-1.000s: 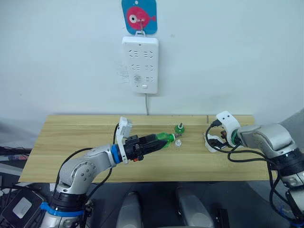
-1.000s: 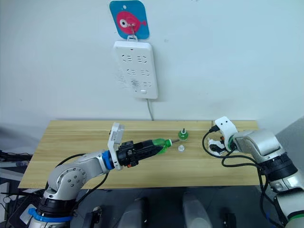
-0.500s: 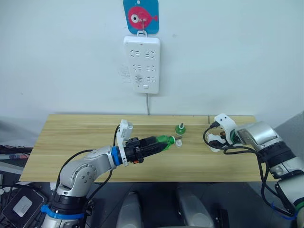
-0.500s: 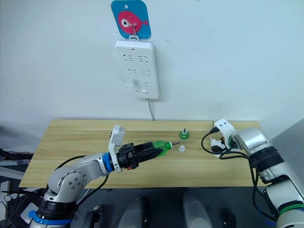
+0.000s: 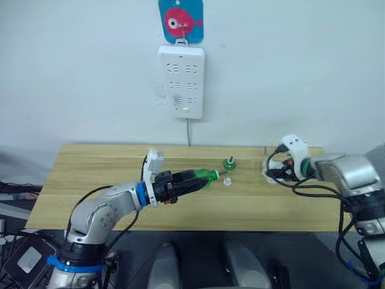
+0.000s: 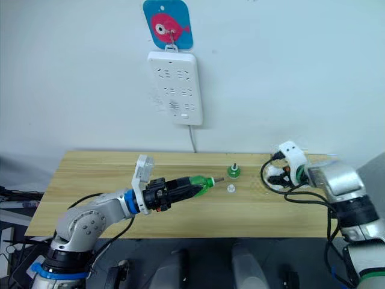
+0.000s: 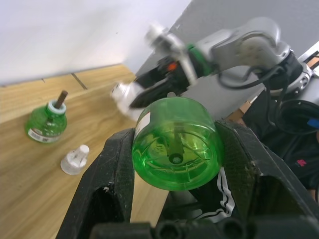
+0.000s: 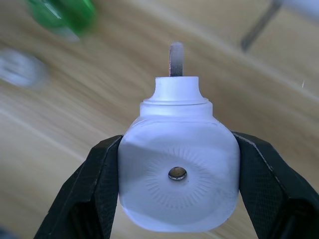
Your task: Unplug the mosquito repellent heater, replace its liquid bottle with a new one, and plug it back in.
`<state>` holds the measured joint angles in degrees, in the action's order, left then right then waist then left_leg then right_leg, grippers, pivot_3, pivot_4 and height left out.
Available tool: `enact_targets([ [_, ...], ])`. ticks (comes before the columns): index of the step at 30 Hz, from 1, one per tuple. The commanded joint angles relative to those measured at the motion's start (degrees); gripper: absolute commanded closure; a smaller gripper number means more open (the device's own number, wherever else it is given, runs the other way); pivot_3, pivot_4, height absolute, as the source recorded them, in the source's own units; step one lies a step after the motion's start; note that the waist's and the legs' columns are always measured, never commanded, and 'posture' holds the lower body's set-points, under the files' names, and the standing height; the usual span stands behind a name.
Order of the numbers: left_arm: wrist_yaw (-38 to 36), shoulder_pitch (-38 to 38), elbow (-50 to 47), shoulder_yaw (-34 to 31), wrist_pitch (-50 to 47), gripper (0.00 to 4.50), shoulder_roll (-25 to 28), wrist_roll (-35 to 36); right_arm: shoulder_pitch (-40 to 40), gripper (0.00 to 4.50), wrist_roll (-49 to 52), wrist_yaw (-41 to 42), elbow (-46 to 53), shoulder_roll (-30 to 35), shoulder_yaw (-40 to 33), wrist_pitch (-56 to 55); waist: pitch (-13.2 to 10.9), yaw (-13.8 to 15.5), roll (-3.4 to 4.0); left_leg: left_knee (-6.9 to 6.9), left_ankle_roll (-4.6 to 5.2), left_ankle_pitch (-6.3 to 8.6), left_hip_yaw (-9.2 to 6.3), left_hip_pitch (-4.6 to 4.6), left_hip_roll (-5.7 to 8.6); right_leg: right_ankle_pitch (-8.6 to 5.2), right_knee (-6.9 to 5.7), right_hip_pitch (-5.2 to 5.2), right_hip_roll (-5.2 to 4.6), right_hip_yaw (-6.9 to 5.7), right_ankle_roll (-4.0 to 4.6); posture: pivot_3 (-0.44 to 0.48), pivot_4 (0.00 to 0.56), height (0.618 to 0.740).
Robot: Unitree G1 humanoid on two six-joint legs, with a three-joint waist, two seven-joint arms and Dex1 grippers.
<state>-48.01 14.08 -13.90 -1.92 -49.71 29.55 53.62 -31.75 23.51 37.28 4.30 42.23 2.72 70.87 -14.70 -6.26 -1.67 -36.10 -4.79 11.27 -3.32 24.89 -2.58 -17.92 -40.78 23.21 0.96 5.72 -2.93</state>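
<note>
Reaching over the middle of a wooden counter (image 5: 90,180), the left pincer (image 5: 191,179) clamps a green bottle (image 5: 206,176) lying sideways, neck pointing toward the counter's right end; in the left wrist view the bottle's round green base (image 7: 174,143) sits tight between the two black fingers (image 7: 112,169); the right pincer (image 8: 174,199) holds the heater (image 8: 175,174) above the counter's right end, near the back edge; in the right wrist view the white rounded heater fills the gap between the fingers, its round hole facing the camera and one metal prong (image 8: 176,59) sticking out beyond it; a second green bottle (image 5: 228,163) stands upright near the back edge, around the middle of the counter, a brown wick rising from its top; a small clear cap (image 5: 227,181) lies just in front of it, close to the held bottle's neck but apart from it; on the wall behind the counter hangs a white power strip (image 5: 181,81), its cord dropping to the back edge; a blue card with a pink fish (image 5: 180,21) hangs above the strip.
</note>
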Motion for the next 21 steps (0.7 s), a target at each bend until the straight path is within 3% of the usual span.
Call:
enact_targets([
  [1,-1.99,2.67,0.6,-3.63,-4.49,2.26,1.43,6.25,3.7,1.59,13.78,3.57,11.12,-4.6,-17.82,6.23,0.0,-0.14,0.0,-0.01,0.0,0.0,-0.03,0.01,-0.01,0.0,0.0,-0.01,0.01,-0.03,-0.01,-0.173,0.206,0.725],
  [4,-3.87,5.89,2.04,-4.82,-8.95,2.26,3.63,9.8,6.94,1.59,29.48,7.88,17.31,-9.29,-29.84,13.43,0.01,-0.3,0.0,0.0,0.0,0.0,-0.06,0.01,-0.01,-0.01,-0.02,-0.02,0.03,-0.06,-0.02,-0.189,0.206,0.725],
  [6,-5.21,7.56,2.28,-4.76,-11.36,2.26,4.88,11.61,7.11,1.59,36.08,7.28,19.96,-11.01,-32.72,17.55,0.01,-0.39,0.0,0.0,0.0,0.0,-0.03,0.0,0.0,0.0,-0.02,-0.02,0.02,-0.04,0.0,-0.193,0.208,0.725],
  [14,-7.68,11.5,1.18,-3.78,-14.82,2.26,6.39,13.36,5.95,1.59,47.79,-1.76,20.12,-14.94,-33.17,19.6,0.01,-1.73,0.0,-0.01,0.0,0.0,0.01,-0.01,-0.01,-0.03,-0.02,-0.02,0.03,0.01,-0.05,-0.188,0.206,0.725],
  [21,-8.62,11.35,-0.08,-3.15,-14.95,2.26,6.88,12.55,6.2,1.59,54.55,-6.92,17.41,-13.92,-31.33,16.7,0.02,-1.71,0.01,0.03,0.0,0.0,0.01,-0.01,-0.02,-0.02,-0.01,0.0,0.03,0.01,-0.03,-0.175,0.202,0.725],
])
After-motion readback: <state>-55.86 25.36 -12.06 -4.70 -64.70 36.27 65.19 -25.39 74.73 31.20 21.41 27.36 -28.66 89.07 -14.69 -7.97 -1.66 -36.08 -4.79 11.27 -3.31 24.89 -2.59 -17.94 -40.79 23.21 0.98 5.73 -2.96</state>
